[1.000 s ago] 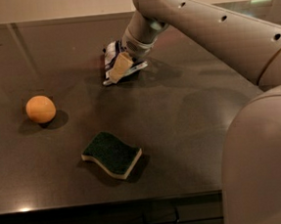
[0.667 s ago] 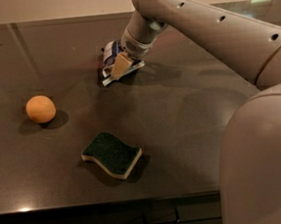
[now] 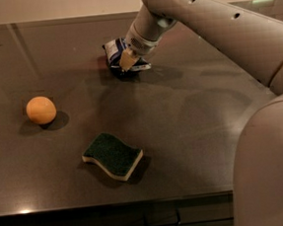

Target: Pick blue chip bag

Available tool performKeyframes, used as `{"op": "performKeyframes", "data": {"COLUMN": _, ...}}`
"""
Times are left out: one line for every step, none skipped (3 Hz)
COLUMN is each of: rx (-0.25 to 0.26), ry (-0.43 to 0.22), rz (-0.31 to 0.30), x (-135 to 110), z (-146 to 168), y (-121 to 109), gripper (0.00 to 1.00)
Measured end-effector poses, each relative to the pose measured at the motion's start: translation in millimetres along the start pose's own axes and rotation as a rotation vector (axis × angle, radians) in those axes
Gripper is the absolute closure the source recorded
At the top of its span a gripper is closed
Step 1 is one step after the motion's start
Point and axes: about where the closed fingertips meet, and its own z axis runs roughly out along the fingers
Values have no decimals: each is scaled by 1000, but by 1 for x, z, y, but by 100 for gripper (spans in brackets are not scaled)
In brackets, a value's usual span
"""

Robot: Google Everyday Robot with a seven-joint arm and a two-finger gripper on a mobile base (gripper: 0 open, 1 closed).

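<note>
The blue chip bag (image 3: 113, 50), dark blue foil with white patches, is at the back middle of the dark table (image 3: 191, 120). My gripper (image 3: 127, 61) comes down from the upper right and is shut on the bag's right side. Its tan fingertip lies over the foil. The bag is crumpled and tipped up, with a dark shadow under it. Part of the bag is hidden behind the gripper.
An orange ball (image 3: 41, 110) sits at the left of the table. A green-topped sponge (image 3: 113, 155) lies near the front edge. My arm's large white body (image 3: 267, 163) fills the right side of the view.
The gripper has closed on the bag and shifted slightly up and right. The bag has bunched up and tilted with it. The ball and sponge have not moved.
</note>
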Motion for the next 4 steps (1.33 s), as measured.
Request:
{"op": "performKeyframes", "data": {"rx": -1, "ry": -33, "rz": -27, "x": 1, "z": -24, "y": 4, "gripper": 100}}
{"op": "performKeyframes", "data": {"rx": -17, "ry": -82, "rz": -75, "x": 1, "z": -54, "y": 13, "gripper": 100}}
{"op": "performKeyframes", "data": {"rx": -27, "ry": -132, "rz": -150, "x": -5, "z": -82, "y": 23, "gripper": 100}}
{"op": "performKeyframes", "data": {"rx": -23, "ry": -174, "rz": -233, "x": -13, "z": -108, "y": 30, "gripper": 100}}
